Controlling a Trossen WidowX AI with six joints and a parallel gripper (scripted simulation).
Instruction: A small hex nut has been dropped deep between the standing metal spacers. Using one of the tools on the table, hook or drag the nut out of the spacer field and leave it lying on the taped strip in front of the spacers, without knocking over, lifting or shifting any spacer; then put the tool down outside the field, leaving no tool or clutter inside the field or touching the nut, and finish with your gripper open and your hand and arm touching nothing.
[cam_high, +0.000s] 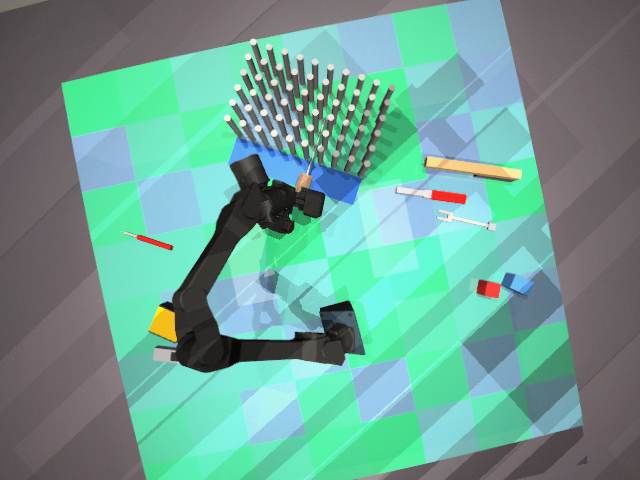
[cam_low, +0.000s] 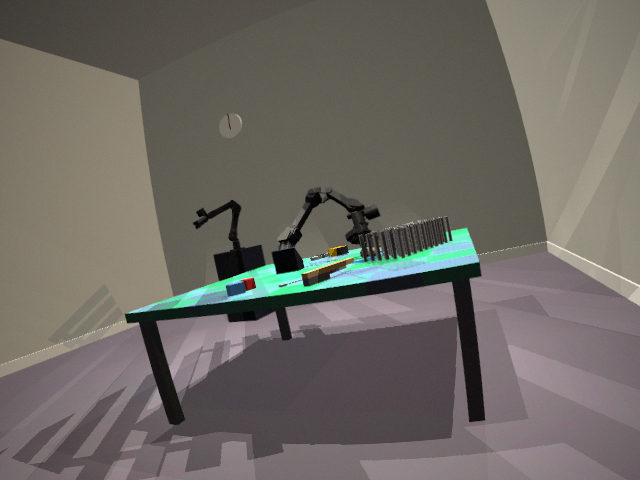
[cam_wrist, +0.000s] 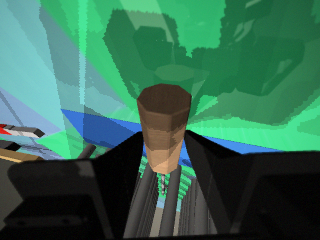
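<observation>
My gripper (cam_high: 299, 191) (cam_wrist: 163, 134) is shut on the wooden handle of a thin tool (cam_high: 303, 182) (cam_wrist: 164, 120), above the front of the blue taped strip (cam_high: 342, 188) (cam_wrist: 95, 131). The tool's thin metal shaft (cam_high: 315, 150) (cam_wrist: 163, 185) runs over the strip and in between the standing spacers (cam_high: 314, 62) (cam_low: 398, 245) (cam_wrist: 171, 200). Its far tip is hard to make out among them. The spacers in view stand upright. I cannot make out the hex nut in any view. Part of the strip is hidden by my hand.
Right of the field lie a wooden bar (cam_high: 473, 168) (cam_low: 328, 271), a red-handled tool (cam_high: 448, 196), a forked tool (cam_high: 467, 221), a red block (cam_high: 488, 288) and a blue block (cam_high: 516, 283). Left are a red screwdriver (cam_high: 155, 241) and a yellow block (cam_high: 163, 322).
</observation>
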